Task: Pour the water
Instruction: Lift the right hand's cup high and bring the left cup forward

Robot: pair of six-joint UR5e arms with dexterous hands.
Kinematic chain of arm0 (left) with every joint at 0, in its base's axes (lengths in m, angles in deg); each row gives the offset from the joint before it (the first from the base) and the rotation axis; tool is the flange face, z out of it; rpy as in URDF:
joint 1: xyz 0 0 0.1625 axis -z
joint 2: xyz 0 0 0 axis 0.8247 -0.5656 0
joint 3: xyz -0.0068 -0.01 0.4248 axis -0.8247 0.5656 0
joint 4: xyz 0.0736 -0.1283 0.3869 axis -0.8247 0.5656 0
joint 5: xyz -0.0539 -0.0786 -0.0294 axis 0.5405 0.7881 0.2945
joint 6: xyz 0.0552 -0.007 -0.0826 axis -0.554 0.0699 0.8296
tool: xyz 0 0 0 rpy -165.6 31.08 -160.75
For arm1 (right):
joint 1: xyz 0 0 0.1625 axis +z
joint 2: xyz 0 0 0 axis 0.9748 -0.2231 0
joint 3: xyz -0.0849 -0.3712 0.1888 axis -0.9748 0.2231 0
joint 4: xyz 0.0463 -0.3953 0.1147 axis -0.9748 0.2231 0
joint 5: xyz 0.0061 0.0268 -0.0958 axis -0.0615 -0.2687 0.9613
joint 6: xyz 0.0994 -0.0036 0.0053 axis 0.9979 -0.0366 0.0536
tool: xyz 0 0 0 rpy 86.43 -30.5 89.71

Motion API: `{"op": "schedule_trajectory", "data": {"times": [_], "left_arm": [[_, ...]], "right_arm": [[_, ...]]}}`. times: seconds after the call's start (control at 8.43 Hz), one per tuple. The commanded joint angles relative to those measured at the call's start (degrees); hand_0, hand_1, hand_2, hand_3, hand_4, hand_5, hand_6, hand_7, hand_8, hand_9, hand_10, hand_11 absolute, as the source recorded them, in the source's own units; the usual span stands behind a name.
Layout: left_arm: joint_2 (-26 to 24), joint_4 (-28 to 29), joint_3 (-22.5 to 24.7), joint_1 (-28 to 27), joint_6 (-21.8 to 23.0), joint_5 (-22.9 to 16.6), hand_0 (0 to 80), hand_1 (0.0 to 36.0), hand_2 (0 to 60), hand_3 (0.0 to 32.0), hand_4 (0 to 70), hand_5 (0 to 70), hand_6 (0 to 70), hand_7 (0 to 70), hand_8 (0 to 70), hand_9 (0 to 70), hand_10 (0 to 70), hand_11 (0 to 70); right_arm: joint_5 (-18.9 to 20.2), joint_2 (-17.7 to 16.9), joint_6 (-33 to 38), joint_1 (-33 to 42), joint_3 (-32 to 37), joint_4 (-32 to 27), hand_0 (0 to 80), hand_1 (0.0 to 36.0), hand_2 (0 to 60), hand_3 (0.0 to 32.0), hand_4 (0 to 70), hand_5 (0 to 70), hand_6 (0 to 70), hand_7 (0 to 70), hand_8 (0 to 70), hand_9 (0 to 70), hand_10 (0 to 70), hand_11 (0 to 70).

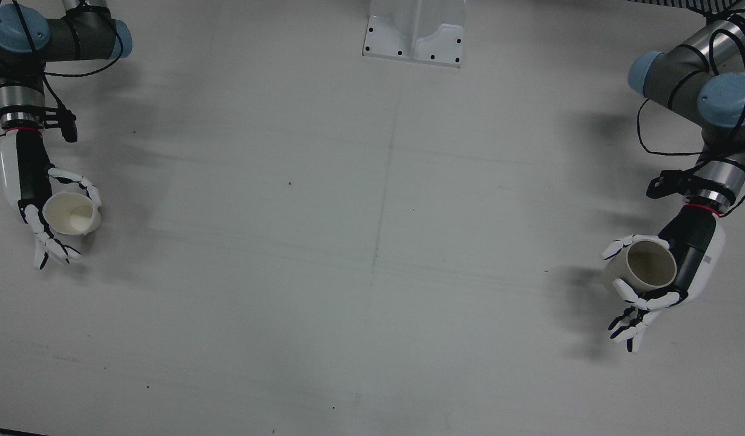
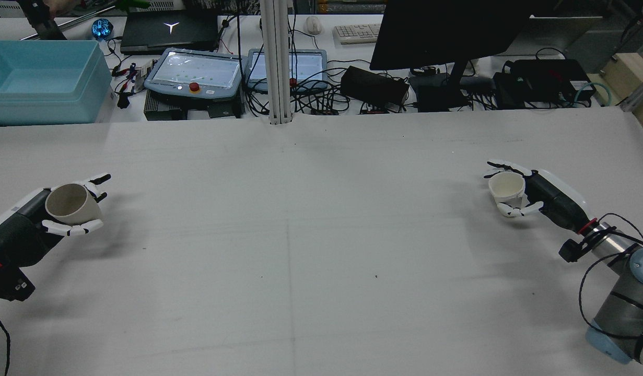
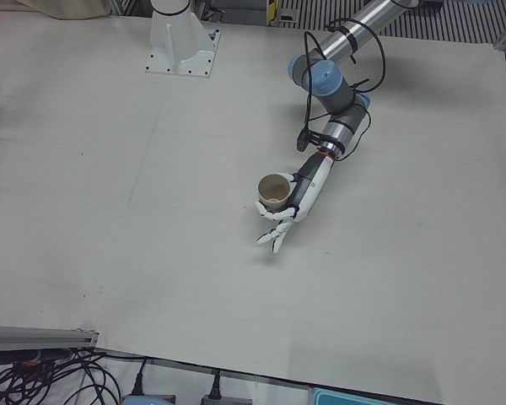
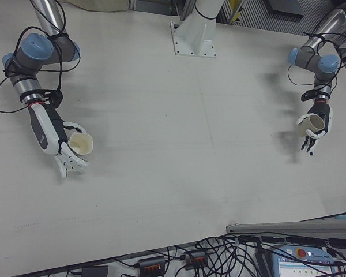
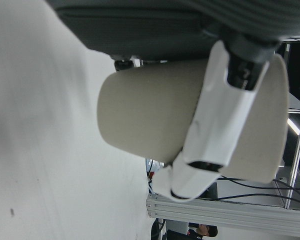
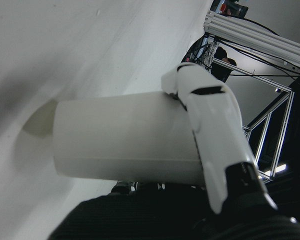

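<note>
Beyond my white table (image 2: 321, 235) I see a blue plastic bin (image 2: 42, 81), two lit tablets (image 2: 196, 70), a black laptop (image 2: 170, 31), a dark monitor (image 2: 446, 31) and tangled cables (image 2: 311, 99).

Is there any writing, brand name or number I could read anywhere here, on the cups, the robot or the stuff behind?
None can be read.
Cups: plain, no print.
Left hand: a small grey label, too small to read.
Laptop: a pale Y-shaped logo, no letters.
Tablet screens: lit, text too small.
</note>
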Motion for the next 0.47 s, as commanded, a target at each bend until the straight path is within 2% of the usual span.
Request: {"op": "schedule_trajectory", "data": {"times": [0.0, 0.12, 0.36], "left_arm": [[0.9, 0.5, 0.6, 0.0, 0.0, 0.0, 80.0, 36.0, 60.0, 0.0, 63.0, 70.0, 14.3, 13.3, 2.8, 1.2, 6.8, 14.0], [0.9, 0.5, 0.7, 0.1, 0.0, 0.0, 80.0, 36.0, 60.0, 0.0, 62.8, 70.0, 14.2, 13.1, 2.8, 1.2, 6.8, 14.1], [0.6, -0.9, 3.1, 0.1, -0.1, -0.1, 80.0, 36.0, 60.0, 0.0, 62.9, 70.0, 14.3, 13.2, 2.8, 1.2, 6.7, 13.9]], "right_arm": [[-1.1, 0.2, 0.4, -0.8, -2.2, 3.6, 80.0, 36.0, 55.9, 0.0, 15.4, 22.4, 47.5, 68.5, 49.5, 67.8, 0.0, 0.0], [-1.1, -0.4, 0.5, -0.7, -3.6, 3.6, 80.0, 36.0, 55.4, 0.0, 9.6, 23.9, 47.6, 65.8, 51.9, 70.0, 0.0, 2.8], [-1.1, -5.8, 0.4, -0.1, -14.9, 5.7, 80.0, 36.0, 53.4, 0.0, 0.0, 24.9, 43.0, 54.4, 46.9, 62.2, 0.0, 4.3]]}}
